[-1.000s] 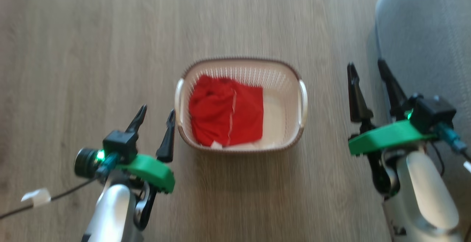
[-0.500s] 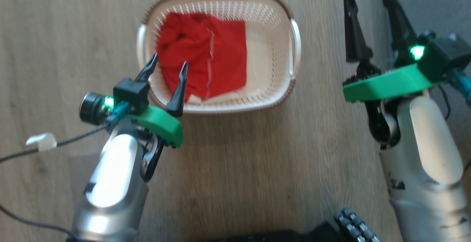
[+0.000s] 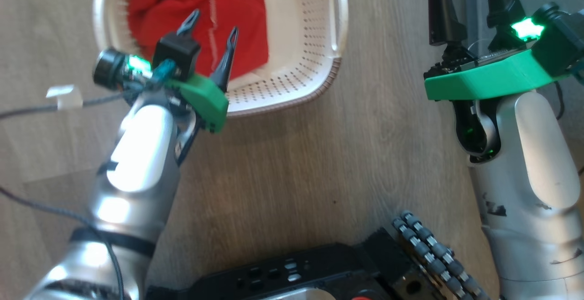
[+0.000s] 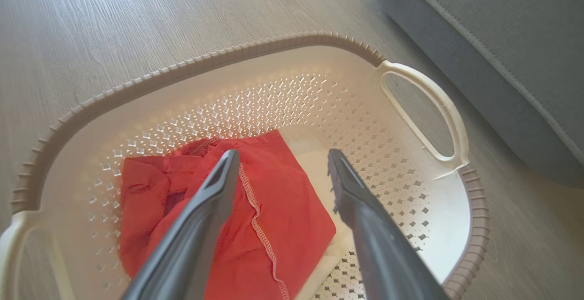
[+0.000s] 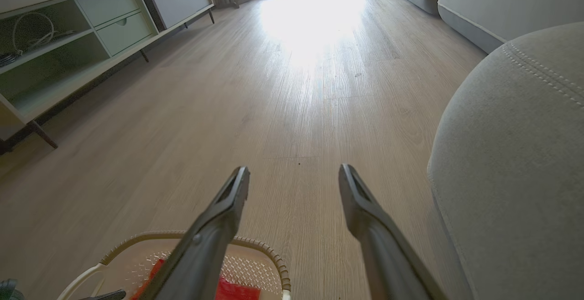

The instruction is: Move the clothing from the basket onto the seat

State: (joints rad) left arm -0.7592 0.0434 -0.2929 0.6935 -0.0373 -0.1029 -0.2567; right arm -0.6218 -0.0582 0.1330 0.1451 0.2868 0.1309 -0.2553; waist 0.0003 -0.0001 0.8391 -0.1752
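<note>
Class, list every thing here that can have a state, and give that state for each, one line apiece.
basket, upright on the floor, part filled.
clothing, crumpled, lying in the basket, not gripped.
seat, no clothing on the part that shows.
left gripper, open, fingers over the clothing.
right gripper, open, holding nothing.
drawers, shut.
</note>
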